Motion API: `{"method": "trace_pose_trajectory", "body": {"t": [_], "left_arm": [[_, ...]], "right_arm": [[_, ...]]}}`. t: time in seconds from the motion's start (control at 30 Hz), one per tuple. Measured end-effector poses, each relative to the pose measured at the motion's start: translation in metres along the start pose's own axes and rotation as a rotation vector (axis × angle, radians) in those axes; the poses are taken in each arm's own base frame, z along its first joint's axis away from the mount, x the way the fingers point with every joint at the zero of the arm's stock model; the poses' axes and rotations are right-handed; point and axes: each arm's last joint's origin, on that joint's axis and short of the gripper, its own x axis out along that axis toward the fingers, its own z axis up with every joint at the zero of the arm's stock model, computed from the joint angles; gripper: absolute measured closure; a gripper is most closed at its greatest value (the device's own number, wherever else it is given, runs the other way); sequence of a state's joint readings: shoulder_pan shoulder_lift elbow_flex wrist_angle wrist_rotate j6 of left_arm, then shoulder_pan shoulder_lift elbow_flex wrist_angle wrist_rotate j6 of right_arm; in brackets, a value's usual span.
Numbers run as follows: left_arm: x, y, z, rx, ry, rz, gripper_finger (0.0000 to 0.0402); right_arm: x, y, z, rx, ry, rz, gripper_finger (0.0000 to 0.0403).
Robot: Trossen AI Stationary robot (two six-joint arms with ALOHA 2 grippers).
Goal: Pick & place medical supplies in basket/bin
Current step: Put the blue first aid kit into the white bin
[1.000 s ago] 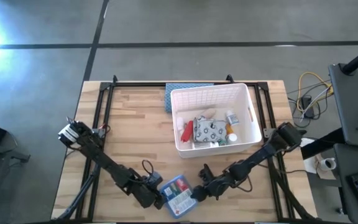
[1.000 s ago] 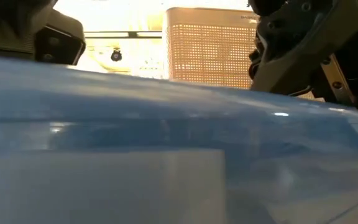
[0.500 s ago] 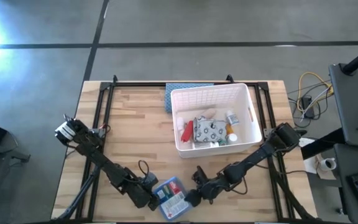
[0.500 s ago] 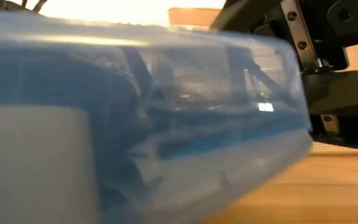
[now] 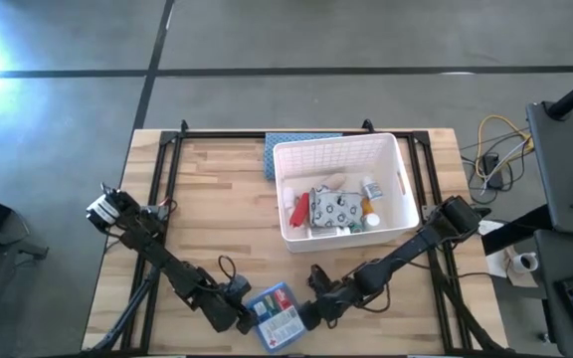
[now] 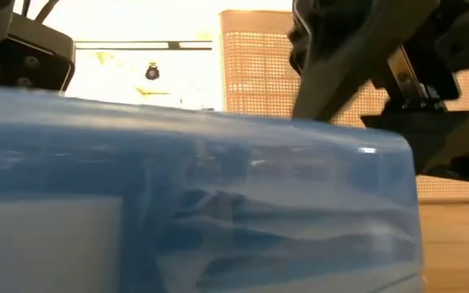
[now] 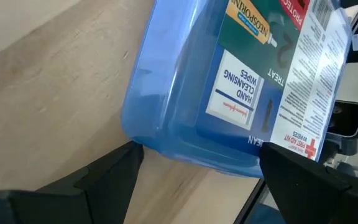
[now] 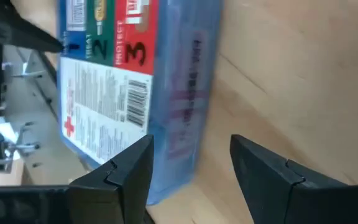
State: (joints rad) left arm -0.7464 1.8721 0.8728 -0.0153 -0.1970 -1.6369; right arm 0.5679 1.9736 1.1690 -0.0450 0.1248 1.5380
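On blue-white flat box [image 7: 241,87]: "HAND CLEANSING WIPES".

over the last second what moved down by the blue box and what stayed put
The blue first aid box slid a little left along the near table edge, with the left gripper shifting left alongside it and the right gripper hardly shifting. Both sit at its ends with fingers apart; neither visibly clamps it. The white bin and the supplies inside it stayed put.

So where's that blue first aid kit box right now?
Seen from above, the flat blue plastic first aid kit box lies on the wooden table's near edge, between the left claw and right claw, in front of the white slotted bin.
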Motion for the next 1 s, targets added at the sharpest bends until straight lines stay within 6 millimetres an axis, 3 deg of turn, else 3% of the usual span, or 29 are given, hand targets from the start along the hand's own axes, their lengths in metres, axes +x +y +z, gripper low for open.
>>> {"method": "trace_pose_trajectory", "body": {"t": [0.17,0.4,0.7,0.87,1.0], "left_arm": [[-0.003,-0.012,0.0,-0.025,-0.004,-0.029,0.0094],[-0.023,-0.037,0.004,-0.032,-0.07,-0.088,0.0093],[-0.027,-0.044,0.005,-0.07,-0.079,-0.115,0.0097],[-0.019,-0.039,0.001,-0.068,-0.054,-0.093,0.0129],[0.002,-0.028,-0.008,-0.079,0.026,-0.031,0.0156]], "right_arm": [[0.0,-0.004,0.002,0.037,-0.01,-0.02,0.0202],[0.001,-0.004,0.005,0.043,-0.037,-0.017,0.0202],[0.008,-0.004,0.004,0.067,-0.031,0.022,0.0202],[0.026,-0.004,0.0,0.15,0.003,0.116,0.0202],[0.032,-0.001,-0.001,0.156,0.015,0.153,0.0202]]}}
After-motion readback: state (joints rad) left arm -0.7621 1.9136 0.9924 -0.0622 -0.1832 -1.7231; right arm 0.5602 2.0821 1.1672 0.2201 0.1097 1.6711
